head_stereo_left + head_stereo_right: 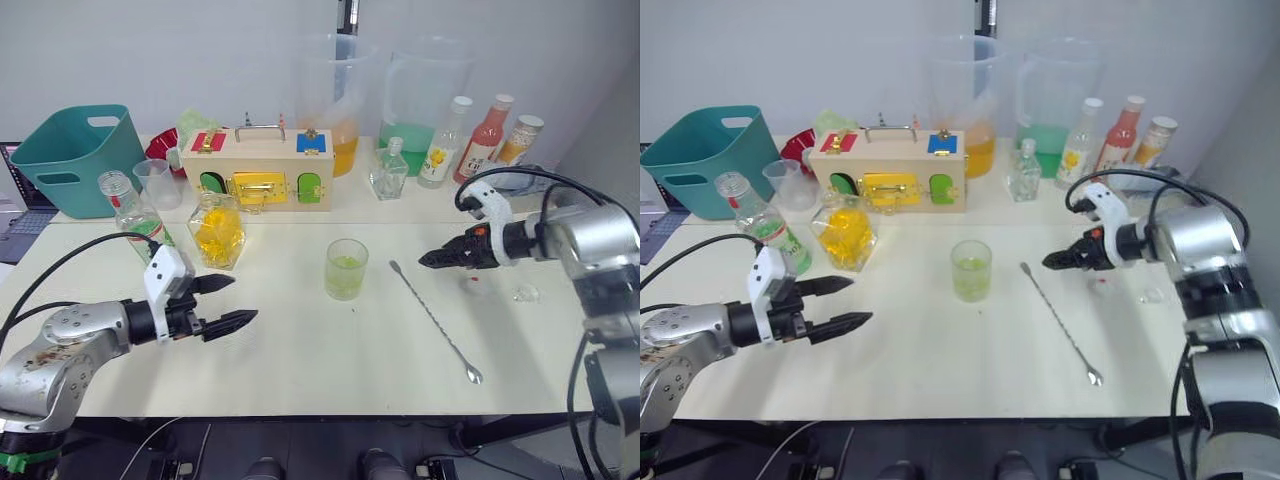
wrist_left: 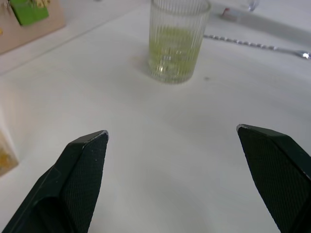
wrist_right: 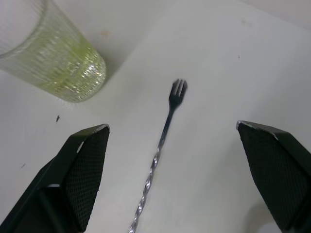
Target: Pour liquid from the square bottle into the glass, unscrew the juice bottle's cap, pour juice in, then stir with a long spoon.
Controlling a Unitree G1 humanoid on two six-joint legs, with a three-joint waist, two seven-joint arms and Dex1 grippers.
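Steel long spoon (image 1: 434, 319) lay flat beside the filled glass (image 1: 346, 269) (ready for stirring), right gripper (image 1: 429, 260) hovering open-jawed above its fork end, left gripper (image 1: 235, 301) open and empty.

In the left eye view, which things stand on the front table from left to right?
Left end effector → square bottle → glass → long spoon → right end effector.

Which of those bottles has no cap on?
The juice bottle with the green-and-white label, beside the teal bin. The three bottles at the back right are capped.
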